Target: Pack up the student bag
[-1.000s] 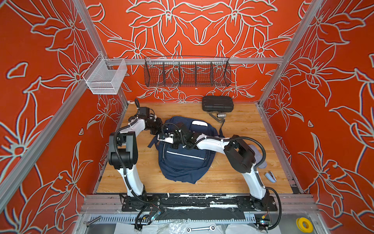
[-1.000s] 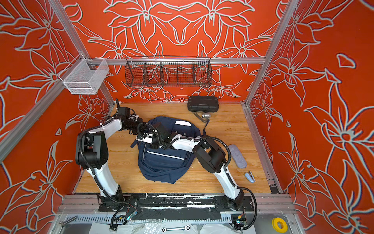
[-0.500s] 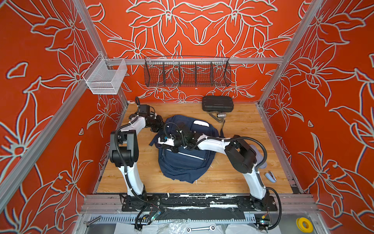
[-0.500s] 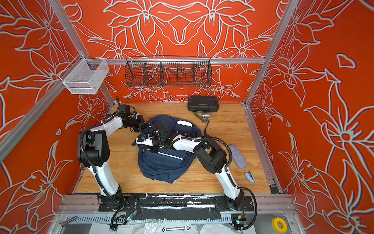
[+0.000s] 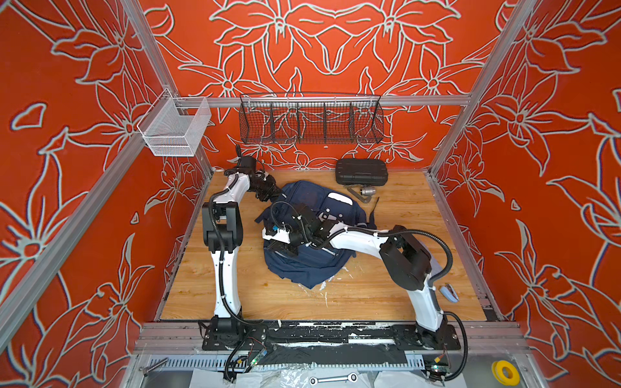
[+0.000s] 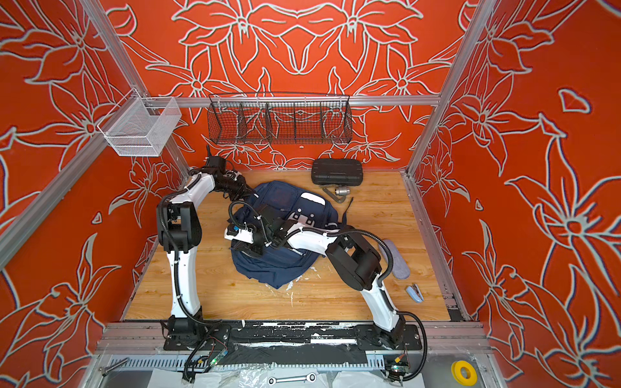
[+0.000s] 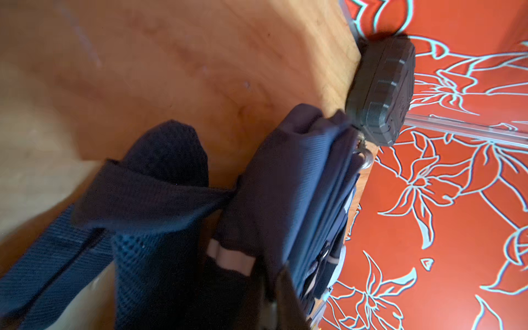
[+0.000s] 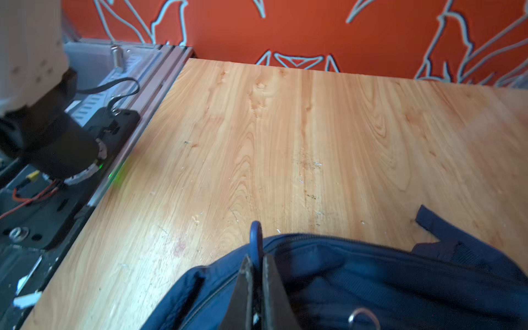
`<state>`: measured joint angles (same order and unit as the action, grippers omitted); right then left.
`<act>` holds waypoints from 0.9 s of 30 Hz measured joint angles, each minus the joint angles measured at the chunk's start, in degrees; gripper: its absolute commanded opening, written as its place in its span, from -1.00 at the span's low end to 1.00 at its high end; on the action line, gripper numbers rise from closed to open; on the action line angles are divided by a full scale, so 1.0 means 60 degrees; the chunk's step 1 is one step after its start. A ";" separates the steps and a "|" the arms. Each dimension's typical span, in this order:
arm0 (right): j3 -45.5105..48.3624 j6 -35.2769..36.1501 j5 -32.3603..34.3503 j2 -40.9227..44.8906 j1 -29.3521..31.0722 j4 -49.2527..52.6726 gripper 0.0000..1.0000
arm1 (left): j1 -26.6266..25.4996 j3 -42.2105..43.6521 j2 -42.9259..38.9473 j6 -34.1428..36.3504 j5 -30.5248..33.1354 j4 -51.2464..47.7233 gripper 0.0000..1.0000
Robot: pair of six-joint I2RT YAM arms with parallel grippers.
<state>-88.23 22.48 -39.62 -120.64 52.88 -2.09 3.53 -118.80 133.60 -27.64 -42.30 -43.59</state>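
- The student bag (image 5: 312,265) lies slumped mid-table (image 5: 386,295), directly under the right pincer (image 8: 258,264). Its far corner reaches the left pincer (image 5: 270,195).
- The right pincer is closed tight on the blue zipper pull (image 8: 256,234), whose loop sticks out past its tips. The zipper track runs off sideways from there.
- The left pincer sits against the bag's fabric near a pale stripe (image 7: 230,257). Its wrist view is dark around the tips, so I cannot tell how wide it stands or whether it has hold of anything.
- The step in hand, as I judge it, is working a zipper so that a compartment can take things. Nothing is seen going in, so the packing looks early.
- The next move likely calls for drawing the pull along the track in a low, steady line. The fabric would need bracing at the other pincer, or the soft bag may slide or bunch.
- Ahead of the right pincer's tips there is bare wood out to the side wall (image 8: 314,28) and the front rail (image 8: 160,74). The left arm's upright link (image 5: 221,231) stands near on that side and limits the sweep.
- Beyond the bag from the left pincer, the black case (image 5: 361,171) sits at the back wall (image 5: 302,158), with a small metal piece (image 5: 368,191) just beside it.
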 measured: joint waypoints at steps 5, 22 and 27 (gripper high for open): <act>0.0029 -0.1341 0.0477 0.0000 0.0211 -0.0503 -1.00 | -0.0051 0.0484 -0.0652 0.0703 0.0674 -0.0095 0.40; 0.0033 -0.2437 0.0488 -0.0087 0.0361 -0.1206 -1.00 | 0.0459 0.6459 -0.4736 0.1519 0.1887 0.0408 0.58; 0.0033 -0.2470 0.0412 -0.0087 0.0357 -0.1195 -1.00 | 0.0262 0.6965 -0.4368 0.1610 0.1905 0.0583 0.20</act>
<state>-88.03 7.66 -37.15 -121.16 55.02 -9.26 5.10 -77.01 107.39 -17.98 -30.87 -40.10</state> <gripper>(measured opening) 0.085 0.662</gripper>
